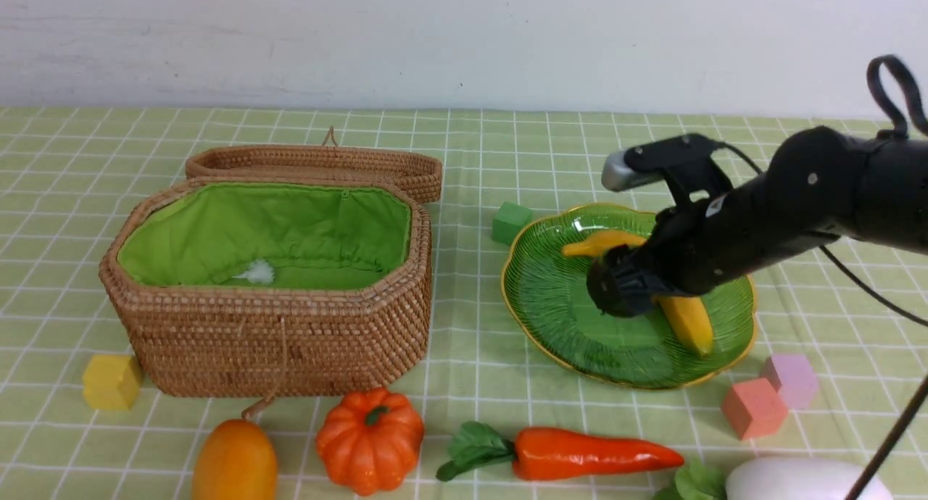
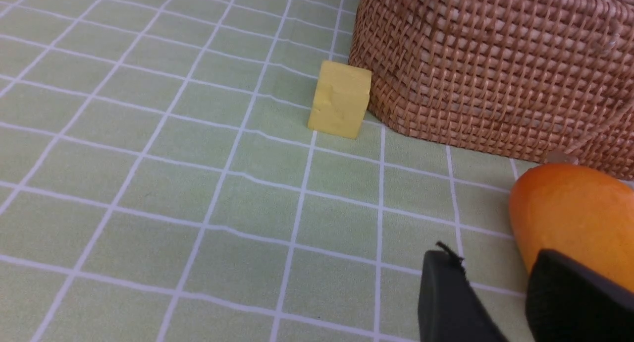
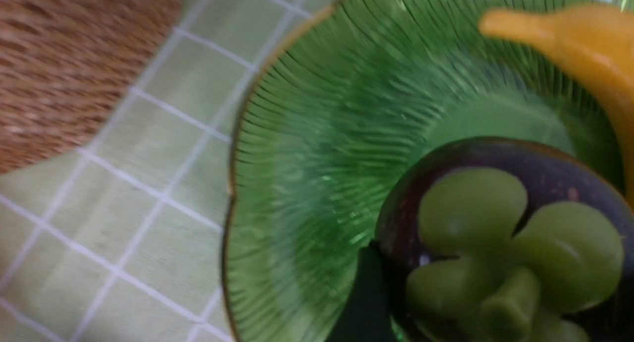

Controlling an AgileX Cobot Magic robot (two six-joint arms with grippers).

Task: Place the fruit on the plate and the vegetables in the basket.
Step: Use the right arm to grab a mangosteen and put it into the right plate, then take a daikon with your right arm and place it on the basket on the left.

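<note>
My right gripper [image 1: 622, 282] hangs over the green plate [image 1: 565, 304], shut on a round dark maroon fruit [image 3: 470, 208] with a green calyx. Only one dark finger [image 3: 366, 292] shows in the right wrist view. The yellow banana [image 1: 689, 322] lies on the plate. An orange-yellow mango [image 1: 234, 460] lies on the cloth in front of the wicker basket [image 1: 275, 340]. My left gripper [image 2: 495, 277] is low beside the mango [image 2: 574, 218], open, with only cloth between its fingers. The pumpkin [image 1: 370, 442], carrot [image 1: 587, 453] and white radish [image 1: 805, 482] lie along the front edge.
The basket's lid [image 1: 312, 163] leans behind it, and a small white thing [image 1: 254, 272] lies inside on the green lining. A yellow cube [image 1: 110, 380] touches the basket's left corner. A green cube [image 1: 511, 221] is behind the plate; pink [image 1: 792, 378] and coral [image 1: 754, 407] cubes are at its right.
</note>
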